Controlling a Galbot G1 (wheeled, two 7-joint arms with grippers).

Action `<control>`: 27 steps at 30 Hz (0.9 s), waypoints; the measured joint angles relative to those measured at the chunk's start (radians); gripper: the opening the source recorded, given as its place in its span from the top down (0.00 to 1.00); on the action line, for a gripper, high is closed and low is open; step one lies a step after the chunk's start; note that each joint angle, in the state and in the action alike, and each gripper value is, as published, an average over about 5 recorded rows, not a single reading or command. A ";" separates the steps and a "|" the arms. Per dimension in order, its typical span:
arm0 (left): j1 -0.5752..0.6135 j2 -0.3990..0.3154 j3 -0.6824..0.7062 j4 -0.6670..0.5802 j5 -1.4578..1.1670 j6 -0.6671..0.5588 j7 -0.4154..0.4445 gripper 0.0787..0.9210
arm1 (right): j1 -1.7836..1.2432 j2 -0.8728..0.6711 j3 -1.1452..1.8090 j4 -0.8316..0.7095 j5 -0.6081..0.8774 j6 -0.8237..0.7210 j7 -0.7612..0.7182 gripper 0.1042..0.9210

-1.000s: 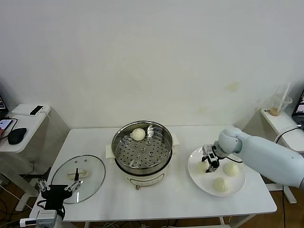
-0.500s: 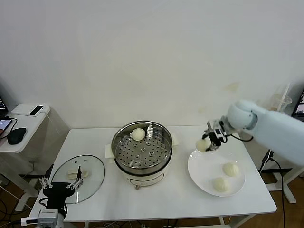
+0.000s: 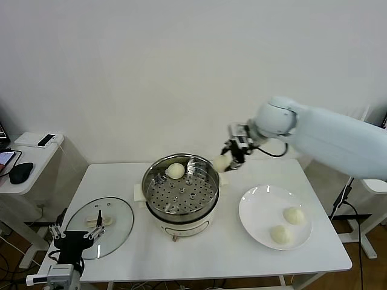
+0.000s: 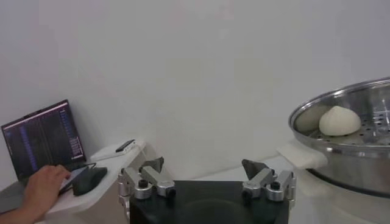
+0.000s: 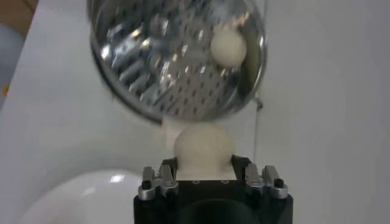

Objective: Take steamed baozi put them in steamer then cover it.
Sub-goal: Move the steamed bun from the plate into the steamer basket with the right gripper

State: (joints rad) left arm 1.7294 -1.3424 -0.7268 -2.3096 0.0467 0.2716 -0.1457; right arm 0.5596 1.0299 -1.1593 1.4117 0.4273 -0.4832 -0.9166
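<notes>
My right gripper is shut on a cream-white baozi and holds it in the air just beyond the steamer's right rim; the bun shows between the jaws in the right wrist view. The shiny steamer stands mid-table with one baozi on its perforated tray, also seen in the right wrist view and the left wrist view. Two baozi lie on the white plate. The glass cover lies flat at the front left. My left gripper is open and empty at its near edge.
A side table at the far left holds a phone and a mouse. A second side table at the right carries a plastic cup. A laptop with a person's hand beside it shows in the left wrist view.
My right gripper closed on a baozi on the plate, lifted it, and carried it up and left to the steamer's right rim. The left arm stayed put.
</notes>
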 measured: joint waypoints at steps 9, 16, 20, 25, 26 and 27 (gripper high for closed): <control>-0.002 -0.009 -0.021 -0.002 -0.012 -0.004 0.000 0.12 | -0.025 0.217 -0.036 -0.113 0.064 -0.057 0.051 0.41; -0.014 -0.008 -0.028 -0.002 -0.015 -0.004 0.000 0.12 | -0.065 0.332 -0.052 -0.192 0.083 -0.088 0.078 0.41; -0.015 -0.006 -0.034 0.003 -0.018 -0.004 0.000 0.12 | -0.089 0.380 -0.057 -0.236 0.079 -0.098 0.084 0.41; -0.018 -0.005 -0.036 0.006 -0.020 -0.004 0.000 0.12 | -0.106 0.418 -0.063 -0.277 0.069 -0.109 0.085 0.41; -0.019 -0.005 -0.036 0.007 -0.020 -0.004 0.000 0.12 | -0.109 0.423 -0.065 -0.282 0.067 -0.111 0.085 0.41; -0.020 -0.005 -0.036 0.007 -0.020 -0.004 0.000 0.12 | -0.111 0.427 -0.067 -0.287 0.065 -0.113 0.084 0.41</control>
State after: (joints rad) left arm 1.7094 -1.3474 -0.7627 -2.3021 0.0266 0.2675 -0.1459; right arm 0.4487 1.4565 -1.2266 1.1248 0.4923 -0.5964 -0.8322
